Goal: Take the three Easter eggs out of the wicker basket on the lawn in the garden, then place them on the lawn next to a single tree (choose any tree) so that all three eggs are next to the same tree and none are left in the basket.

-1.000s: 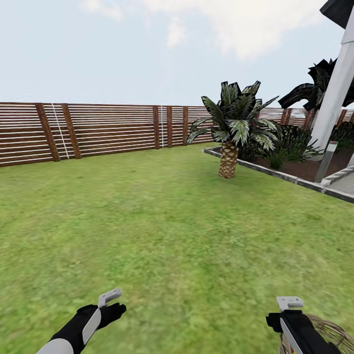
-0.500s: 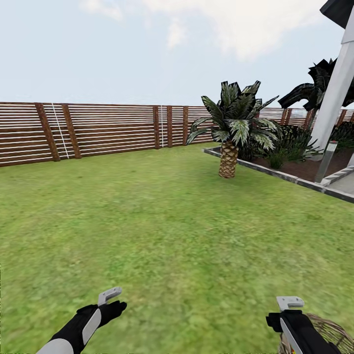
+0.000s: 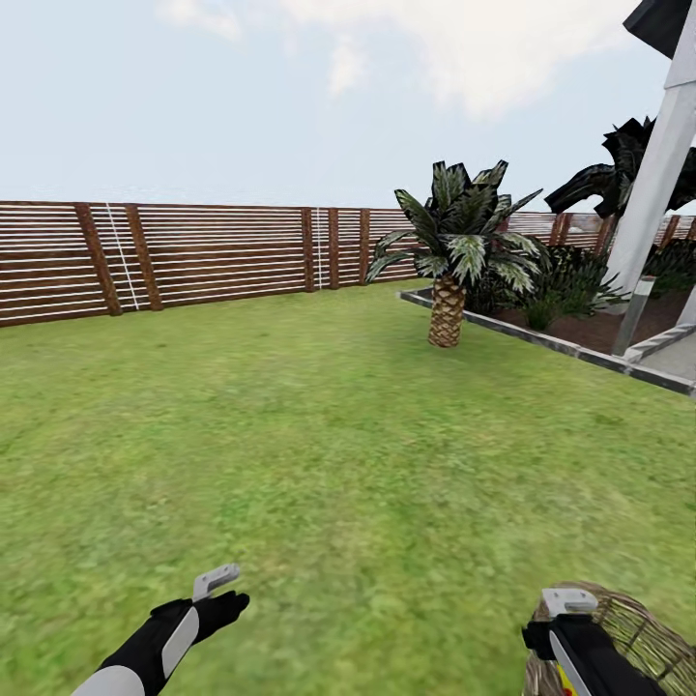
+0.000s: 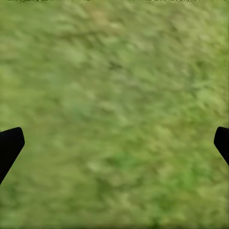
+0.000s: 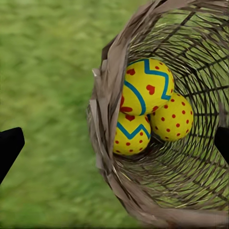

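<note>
- right gripper (image 5: 114, 143): fingers (image 5: 9, 148) spread wide, dark tips at both edges of the right wrist view, nothing between them but air; hanging above the wicker basket (image 5: 157, 205), no contact.
- left gripper (image 4: 114, 143): fingers (image 4: 9, 148) also apart, empty, only the lawn (image 4: 114, 95) beneath; in the head view it sits at 7 o'clock (image 3: 215, 582), idle.
- what changed: since half a second ago the whole head picture shifted a little, fence and palm slid slightly, so that is a camera move. More basket rim (image 3: 638, 628) now shows at 5 o'clock, around the right gripper (image 3: 568, 601). Left arm pose looks the same.
- meaning: likely the robot is lining up over the basket for the first pick; no egg out yet, task at its start.
- container: basket is deep and woven, with the opening facing the right wrist camera. Three Easter eggs (image 5: 148, 88) inside, packed touching at the bottom: a big zigzag-banded one on top, a dotted one (image 5: 172, 118) just beside it, a third (image 5: 131, 136) wedged against the near wall.
- basket rests on the lawn (image 3: 319, 435), grass all round it.
- further out: short palm (image 3: 449, 309) at 1 o'clock by a stone-edged bed, slat fence (image 3: 193, 251) across 10 to 1 o'clock, white post (image 3: 657, 184) at 2 o'clock. Thick-trunk palm visible, so drop spot can be chosen from here.
- risk: eggs sit low between steep walls, open fingers may snag the weave going in.
</note>
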Robot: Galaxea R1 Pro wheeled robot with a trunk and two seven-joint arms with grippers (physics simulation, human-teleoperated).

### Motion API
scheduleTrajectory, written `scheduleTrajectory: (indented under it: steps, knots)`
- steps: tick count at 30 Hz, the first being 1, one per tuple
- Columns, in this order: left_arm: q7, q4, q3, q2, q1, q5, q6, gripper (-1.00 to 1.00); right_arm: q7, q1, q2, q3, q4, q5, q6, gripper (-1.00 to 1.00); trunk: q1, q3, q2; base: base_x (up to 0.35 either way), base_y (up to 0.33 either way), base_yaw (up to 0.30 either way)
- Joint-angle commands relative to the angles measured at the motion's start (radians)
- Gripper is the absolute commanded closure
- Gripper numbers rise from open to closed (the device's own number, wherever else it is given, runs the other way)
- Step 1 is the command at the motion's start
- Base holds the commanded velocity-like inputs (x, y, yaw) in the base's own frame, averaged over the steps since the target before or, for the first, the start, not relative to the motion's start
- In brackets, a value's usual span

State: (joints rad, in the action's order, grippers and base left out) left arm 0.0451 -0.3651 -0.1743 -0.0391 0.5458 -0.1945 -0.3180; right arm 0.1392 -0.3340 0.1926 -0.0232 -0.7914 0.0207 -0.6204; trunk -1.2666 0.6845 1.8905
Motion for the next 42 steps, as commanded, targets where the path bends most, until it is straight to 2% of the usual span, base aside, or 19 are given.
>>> scheduleTrajectory:
  steps: [1, 42]
  knots:
    - [0.004, -0.002, -0.007, 0.0, 0.0, -0.003, -0.007, -1.0, 0.003, 0.0, 0.0, 0.001, 0.002, 0.002, -0.002, -1.0, -0.004, 0.004, 0.007, -0.008, 0.0, 0.0]
    - [0.004, -0.003, -0.007, -0.001, 0.0, -0.003, -0.009, -1.0, 0.003, 0.0, -0.001, 0.002, 0.005, 0.004, 0.004, -1.0, -0.161, 0.133, 0.294, 0.0, 0.0, 0.0]
